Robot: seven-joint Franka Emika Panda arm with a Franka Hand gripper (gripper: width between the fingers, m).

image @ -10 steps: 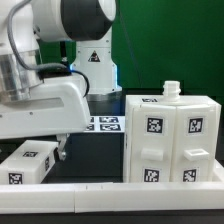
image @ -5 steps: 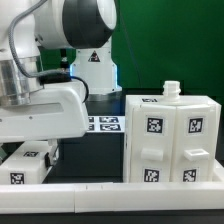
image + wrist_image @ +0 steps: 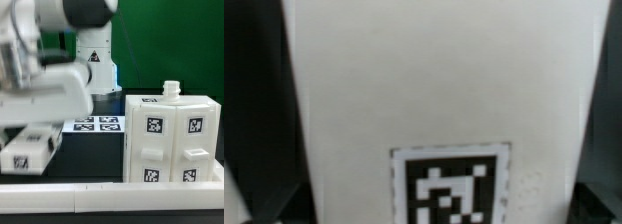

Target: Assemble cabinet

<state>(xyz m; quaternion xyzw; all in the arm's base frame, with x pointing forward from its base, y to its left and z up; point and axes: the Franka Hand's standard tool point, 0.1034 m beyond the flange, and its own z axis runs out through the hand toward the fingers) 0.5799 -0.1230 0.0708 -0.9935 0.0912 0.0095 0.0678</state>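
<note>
the loose white panel piece (image 3: pixel 28 152) of the cabinet is held in the gripper a little above the dark table, toward 8 o'clock in the exterior view. the cabinet body (image 3: pixel 170 140) stands upright toward 4 o'clock, well apart from it, with its small knob (image 3: pixel 171 89) on top. the marker board (image 3: pixel 95 125) lies flat between them, further back. a long white rail (image 3: pixel 110 190) runs along the front at 6 o'clock.

i judge the panel to be light and stiff, a hard plastic part that will not bend. its smooth faces look a little slippery, so a pinch across the two long edges, near the middle of its length, should hold it best and keep it from swinging. the tags (image 3: pixel 450 185) are only printed squares and need no care beyond not scraping them.

the robot arm (image 3: pixel 60 25) leans over from 10 o'clock, and it is blurred. its wrist block hangs directly above the panel. the gripper (image 3: pixel 47 126) points down at the piece. the wrist view is filled by the panel's white face with one tag, so the camera is very near and looks along its length. the fingers are pinching the panel.
</note>
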